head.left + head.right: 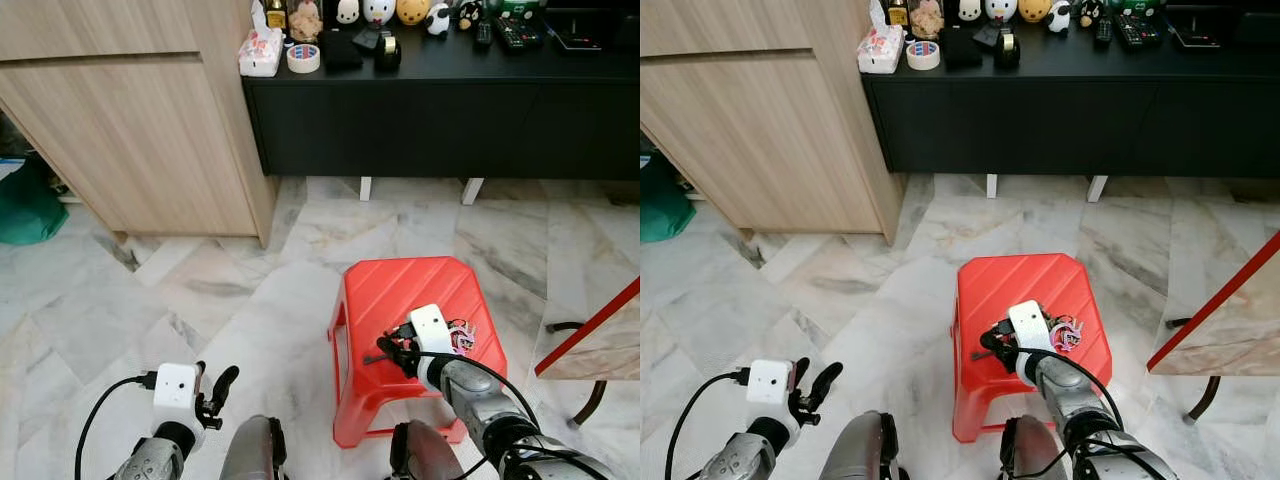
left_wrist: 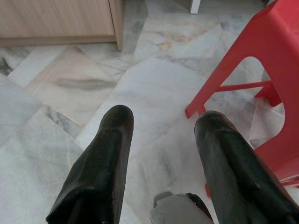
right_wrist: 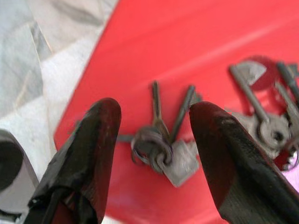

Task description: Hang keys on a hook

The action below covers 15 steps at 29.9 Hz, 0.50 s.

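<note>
A bunch of dark keys lies on the red plastic stool, near its front edge. My right gripper is low over the stool, open, with one finger on each side of that bunch and not touching it. A second bunch of keys with a pink and red tag lies just beside it on the stool. My left gripper hangs open above the marble floor, to the left of the stool, with nothing between its fingers.
A black low cabinet with tape, tissues and figurines on top runs along the back. A wooden cupboard stands at the left, with a green bag beside it. A red-edged table corner juts in at the right.
</note>
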Available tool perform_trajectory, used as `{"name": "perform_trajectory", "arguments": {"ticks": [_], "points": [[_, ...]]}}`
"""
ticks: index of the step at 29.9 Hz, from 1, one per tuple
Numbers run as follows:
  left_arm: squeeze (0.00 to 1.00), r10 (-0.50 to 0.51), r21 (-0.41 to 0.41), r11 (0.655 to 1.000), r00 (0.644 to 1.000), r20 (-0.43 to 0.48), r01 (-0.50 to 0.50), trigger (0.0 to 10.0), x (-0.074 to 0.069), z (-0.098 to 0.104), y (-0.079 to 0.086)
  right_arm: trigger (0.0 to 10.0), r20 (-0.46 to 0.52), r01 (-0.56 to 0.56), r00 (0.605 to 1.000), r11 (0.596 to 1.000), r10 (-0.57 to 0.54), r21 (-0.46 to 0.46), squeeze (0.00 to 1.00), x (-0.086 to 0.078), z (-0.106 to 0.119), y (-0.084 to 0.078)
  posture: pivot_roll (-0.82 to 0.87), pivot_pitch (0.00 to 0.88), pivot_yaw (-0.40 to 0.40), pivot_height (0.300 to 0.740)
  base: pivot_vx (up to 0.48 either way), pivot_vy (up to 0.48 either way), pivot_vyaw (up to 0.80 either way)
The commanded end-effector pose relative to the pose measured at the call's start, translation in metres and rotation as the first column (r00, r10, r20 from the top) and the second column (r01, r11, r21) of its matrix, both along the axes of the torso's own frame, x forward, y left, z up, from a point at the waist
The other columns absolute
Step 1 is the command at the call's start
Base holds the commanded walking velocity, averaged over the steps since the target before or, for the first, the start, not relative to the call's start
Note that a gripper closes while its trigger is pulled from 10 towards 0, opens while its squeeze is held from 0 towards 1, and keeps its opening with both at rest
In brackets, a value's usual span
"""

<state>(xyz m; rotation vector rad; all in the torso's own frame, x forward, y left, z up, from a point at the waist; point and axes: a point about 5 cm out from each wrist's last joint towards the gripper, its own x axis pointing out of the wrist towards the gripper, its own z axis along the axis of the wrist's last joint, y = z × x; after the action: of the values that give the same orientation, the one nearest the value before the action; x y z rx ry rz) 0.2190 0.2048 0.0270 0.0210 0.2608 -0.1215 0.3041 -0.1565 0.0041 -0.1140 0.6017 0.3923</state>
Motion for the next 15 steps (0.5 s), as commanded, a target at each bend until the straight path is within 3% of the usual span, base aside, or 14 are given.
{"name": "perform_trajectory", "arguments": {"ticks": [1,12,13,14,15], "points": [[0.0,0.004,0.017,1.0,1.0,-0.028,-0.003,10.0,-0.0058,-0.003,0.0036,10.0,-0.049,-0.003,0.999,1.0,0.002,-0.025,0.0,-0.0067,-0.0078,-0.0012,0.16,0.202,0.029,0.626,0.0,0.0,0.0],[0.0,0.002,0.02,1.0,0.999,-0.039,-0.001,10.0,-0.0069,-0.0026,0.0041,9.8,-0.071,0.013,0.997,1.0,-0.014,-0.008,0.0,-0.0122,-0.0135,0.0014,0.17,0.203,0.034,0.626,0.0,0.0,0.0],[0.0,0.002,0.02,1.0,0.999,-0.04,-0.001,10.0,-0.0069,-0.0027,0.0042,7.7,-0.072,0.013,0.997,1.0,-0.014,-0.005,0.0,-0.0124,-0.0138,0.0019,0.17,0.203,0.034,0.626,0.0,0.0,0.0],[0.0,0.002,0.021,1.0,0.999,-0.04,-0.001,10.0,-0.0069,-0.0027,0.0042,7.7,-0.072,0.013,0.997,1.0,-0.014,-0.003,0.0,-0.0126,-0.0139,0.0022,0.17,0.203,0.034,0.626,0.0,0.0,0.0],[0.0,0.002,0.021,1.0,0.999,-0.04,-0.001,10.0,-0.0068,-0.0027,0.0044,2.5,-0.072,0.015,0.997,1.0,-0.015,-0.002,0.0,-0.0127,-0.014,0.0024,0.17,0.202,0.035,0.626,0.0,0.0,0.0]]}}
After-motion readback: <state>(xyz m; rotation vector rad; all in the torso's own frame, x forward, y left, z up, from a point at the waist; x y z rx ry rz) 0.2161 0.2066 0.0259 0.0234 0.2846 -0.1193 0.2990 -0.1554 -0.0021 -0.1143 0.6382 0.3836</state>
